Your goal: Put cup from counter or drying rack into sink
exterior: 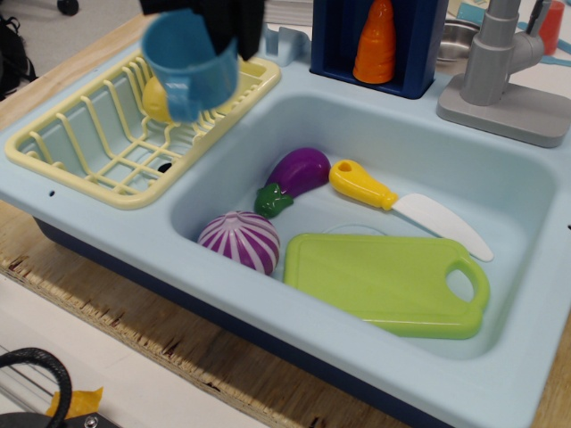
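Observation:
My black gripper point(214, 20) is at the top edge, shut on the rim of the blue cup point(189, 64). It holds the cup in the air, slightly tilted, above the right end of the pale yellow drying rack point(80, 152), near the rack's edge toward the sink. The cup's handle points down toward the front. The light blue sink point(357, 134) lies to the right and below. The light blue counter point(71, 214) runs around the rack and the sink. Most of the gripper is cut off by the frame.
A yellow round object point(157, 98) lies in the rack behind the cup. In the sink lie a purple eggplant point(299, 174), a striped purple onion point(239, 241), a yellow-handled knife point(401, 207) and a green cutting board point(388, 283). A grey faucet point(501, 67) and an orange carrot point(376, 43) stand at the back.

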Tool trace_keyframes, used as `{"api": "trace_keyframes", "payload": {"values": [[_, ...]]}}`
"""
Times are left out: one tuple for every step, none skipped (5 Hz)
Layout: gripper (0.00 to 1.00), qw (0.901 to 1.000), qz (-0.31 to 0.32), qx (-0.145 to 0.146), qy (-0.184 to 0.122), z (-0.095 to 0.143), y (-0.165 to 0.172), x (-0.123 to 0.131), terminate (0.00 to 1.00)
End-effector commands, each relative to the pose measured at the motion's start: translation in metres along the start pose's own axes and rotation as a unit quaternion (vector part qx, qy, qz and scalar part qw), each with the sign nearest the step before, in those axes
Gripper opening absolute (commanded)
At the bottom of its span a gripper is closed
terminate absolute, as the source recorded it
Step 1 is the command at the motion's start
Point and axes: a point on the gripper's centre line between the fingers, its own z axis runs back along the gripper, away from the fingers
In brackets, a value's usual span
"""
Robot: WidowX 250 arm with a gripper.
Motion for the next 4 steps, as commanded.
{"api": "trace_keyframes", "payload": {"values": [[0.00, 0.9984, -0.023, -0.042, 0.031, -0.006, -0.021, -0.042, 0.00], [0.00, 0.9954, -0.041, -0.033, 0.080, -0.021, -0.034, -0.064, 0.00], [1.00, 0.9954, -0.041, -0.033, 0.080, -0.021, -0.034, -0.064, 0.00], [1.00, 0.9954, -0.041, -0.033, 0.080, -0.021, -0.034, -0.064, 1.00]]}}
